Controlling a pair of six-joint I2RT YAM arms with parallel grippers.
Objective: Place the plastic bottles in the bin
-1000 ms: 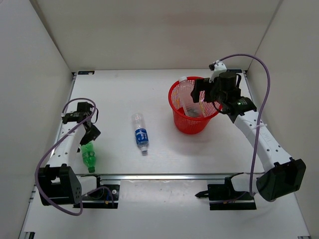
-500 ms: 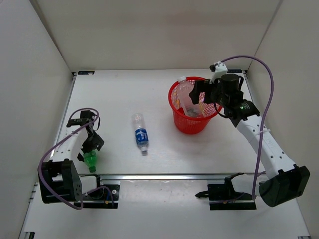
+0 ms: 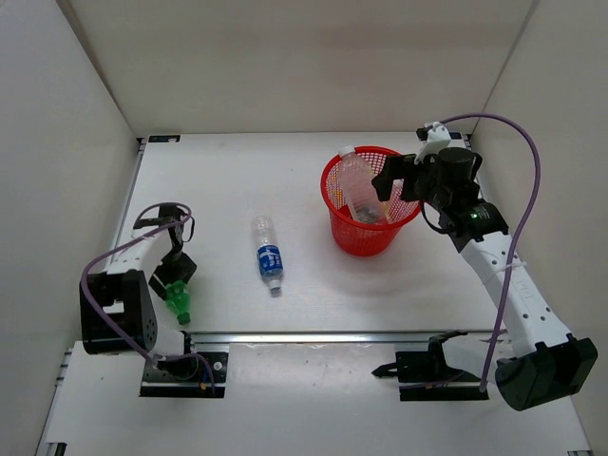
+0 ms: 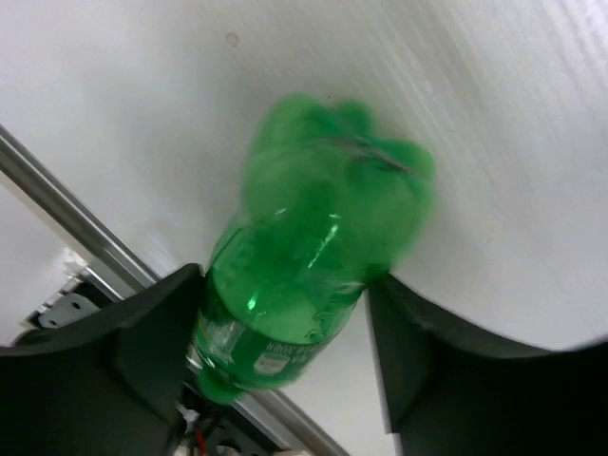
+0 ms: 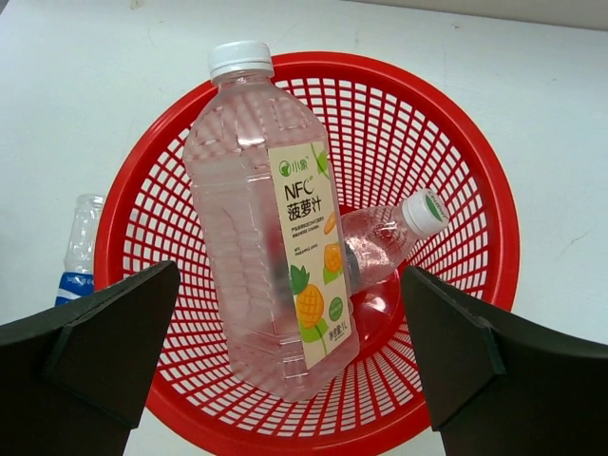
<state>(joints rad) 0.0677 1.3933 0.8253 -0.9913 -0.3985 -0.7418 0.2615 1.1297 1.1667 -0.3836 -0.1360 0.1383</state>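
A green bottle (image 3: 177,302) lies at the near left by the rail. My left gripper (image 3: 176,285) is closing on it; in the left wrist view the fingers are on either side of the green bottle (image 4: 313,256), not yet shut on it. A clear bottle with a blue label (image 3: 268,255) lies in the middle of the table. The red mesh bin (image 3: 356,237) holds a wide clear bottle (image 5: 247,190) leaning on its rim (image 5: 494,218), and a smaller clear bottle (image 5: 380,242). My right gripper (image 3: 391,183) hangs open above the bin with nothing in it (image 5: 290,275).
A metal rail (image 3: 332,335) runs along the near edge, close in front of the green bottle (image 4: 57,204). White walls close in the table on the left, back and right. The blue-label bottle (image 5: 76,256) shows left of the bin in the right wrist view.
My left gripper came down at the near left and began closing on the green bottle. My right gripper drew back to the right, away from the bin's middle, still open.
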